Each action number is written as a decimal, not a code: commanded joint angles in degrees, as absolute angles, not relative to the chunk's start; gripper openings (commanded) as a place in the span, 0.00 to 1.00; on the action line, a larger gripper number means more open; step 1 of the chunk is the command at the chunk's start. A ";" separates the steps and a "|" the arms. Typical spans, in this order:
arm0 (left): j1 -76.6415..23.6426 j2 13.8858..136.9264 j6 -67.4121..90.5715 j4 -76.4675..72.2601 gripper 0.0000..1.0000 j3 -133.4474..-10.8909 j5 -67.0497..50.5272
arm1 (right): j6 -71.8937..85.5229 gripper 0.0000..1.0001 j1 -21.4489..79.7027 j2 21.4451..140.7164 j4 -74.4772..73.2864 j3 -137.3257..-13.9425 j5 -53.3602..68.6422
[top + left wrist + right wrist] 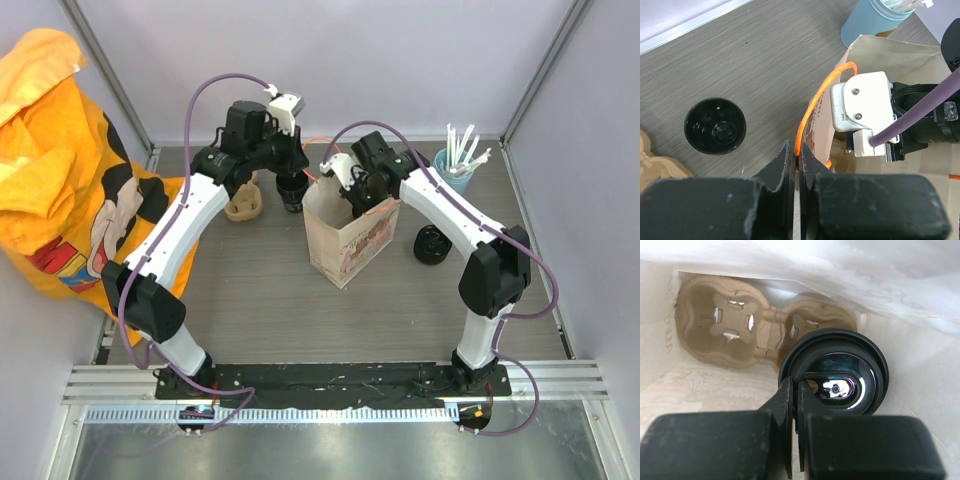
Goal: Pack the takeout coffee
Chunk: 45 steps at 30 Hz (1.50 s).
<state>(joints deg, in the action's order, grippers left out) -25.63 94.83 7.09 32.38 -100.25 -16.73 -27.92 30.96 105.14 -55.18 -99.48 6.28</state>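
Inside the bag (922, 390), the right gripper (796, 389) is pinched shut on the lid rim of the cup (840, 375), at the right end of the carrier (715, 320). The left gripper (797, 152) clamps the orange handle (808, 106) of the bag.

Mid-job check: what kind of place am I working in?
Most likely a lab test cell, not a café: plain panel walls box in the table, and the left arm and right arm are bolted to a black base plate.

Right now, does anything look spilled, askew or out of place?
No spill shows. The oddity is a big yellow cartoon-print cloth bunched at the left side, unrelated to packing. A black cup right of the paper bag may lie tipped; too small to tell.
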 commanded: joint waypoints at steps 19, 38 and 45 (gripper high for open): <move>-25.31 92.29 7.29 30.41 0.00 -100.28 -17.67 | -27.51 0.01 29.36 104.59 -51.50 -97.21 4.57; -25.31 91.85 7.29 30.41 0.01 -100.20 -17.67 | -27.42 0.01 29.18 103.80 -51.50 -97.03 4.83; -25.23 91.67 7.21 30.41 0.01 -100.02 -17.58 | -27.07 0.02 29.18 103.62 -51.33 -97.29 4.48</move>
